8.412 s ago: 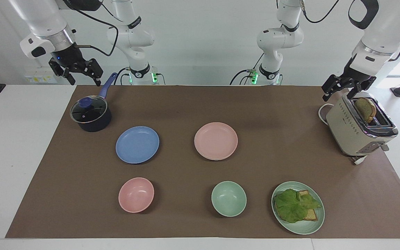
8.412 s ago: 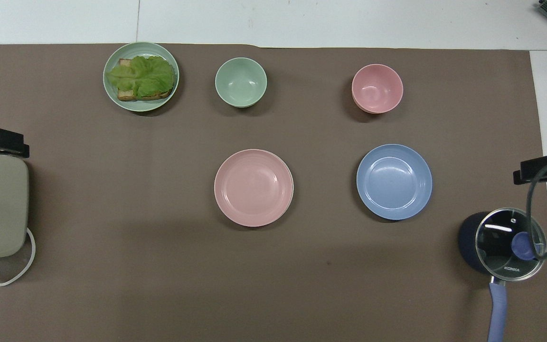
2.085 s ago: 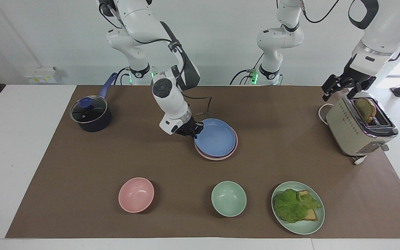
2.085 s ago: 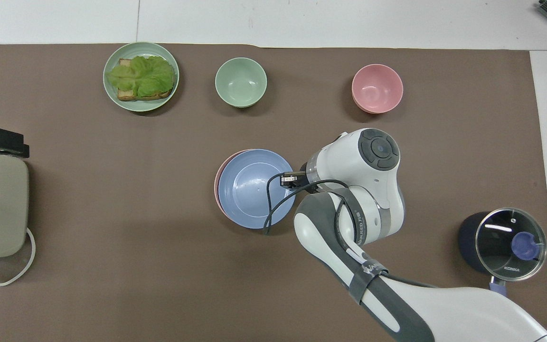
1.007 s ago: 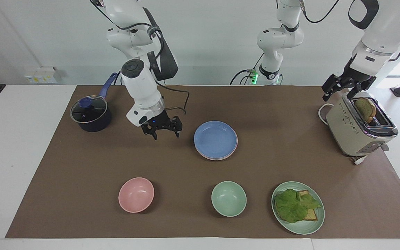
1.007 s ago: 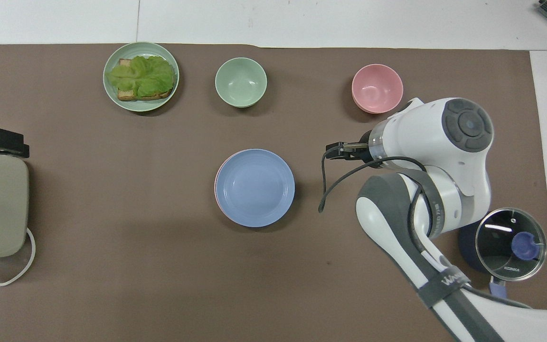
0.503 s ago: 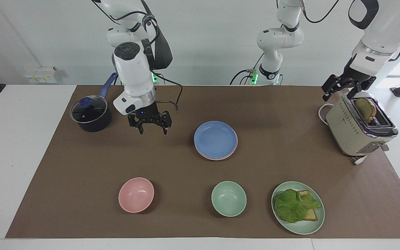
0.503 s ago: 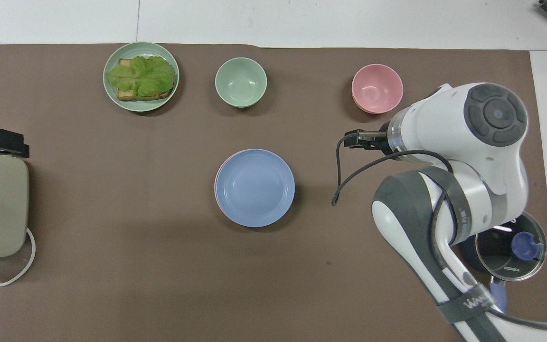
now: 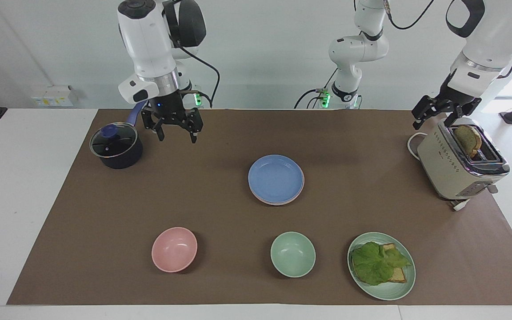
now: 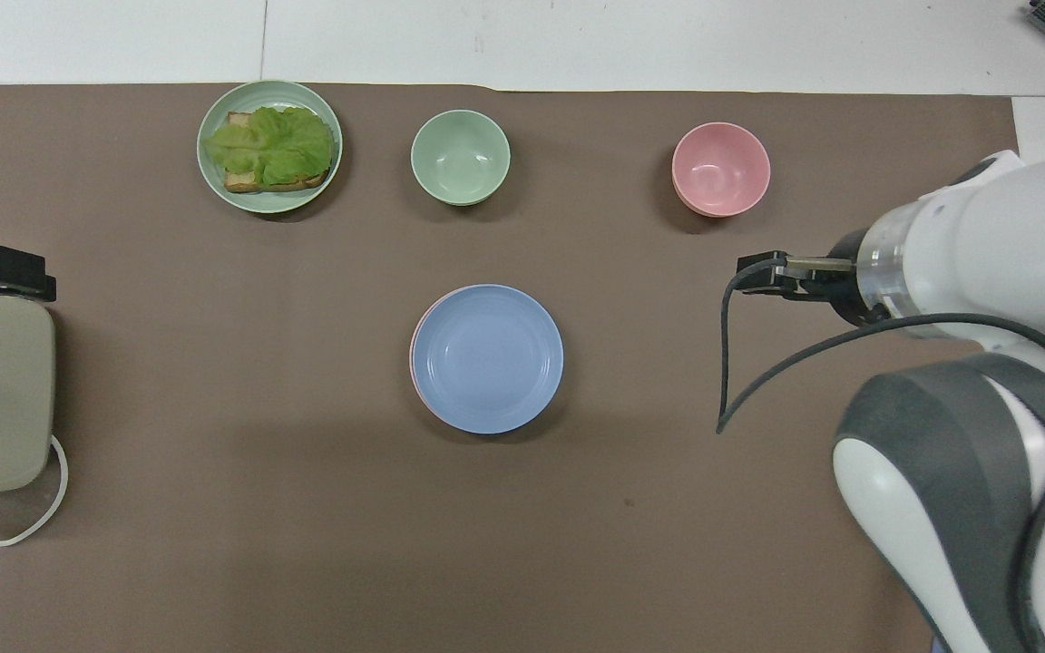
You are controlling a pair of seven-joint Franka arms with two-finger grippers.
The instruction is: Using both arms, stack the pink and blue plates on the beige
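Blue plate [image 9: 276, 177] on top of pink plate [image 9: 299, 192], stack at mat centre; only a thin pink rim showing under the blue one, toward the left arm's end. Beige plate [image 9: 278, 203] barely visible, a pale sliver at the stack's bottom edge in the facing view; cannot tell more.

Right gripper [image 9: 172, 132] raised in the air over bare brown mat [image 9: 220, 133], just beside the dark pot [image 9: 116, 148] with glass lid, toward the right arm's end. Fingers spread apart, pointing down, nothing between them. Well apart from the stack. In overhead view, right gripper [image 10: 763, 277] partly hidden by its own white wrist.

Left gripper [image 9: 442, 113] parked above the beige toaster [image 9: 460, 162] at the left arm's end, fingers apart, holding nothing. Bread slice [image 9: 468, 139] sticking out of the toaster slot, just below that gripper, not touched.

Farther from the robots: pink bowl [image 9: 174, 249], green bowl [image 9: 293, 254], green plate [image 9: 398, 289] with lettuce [image 9: 376, 262] and bread, in a row.
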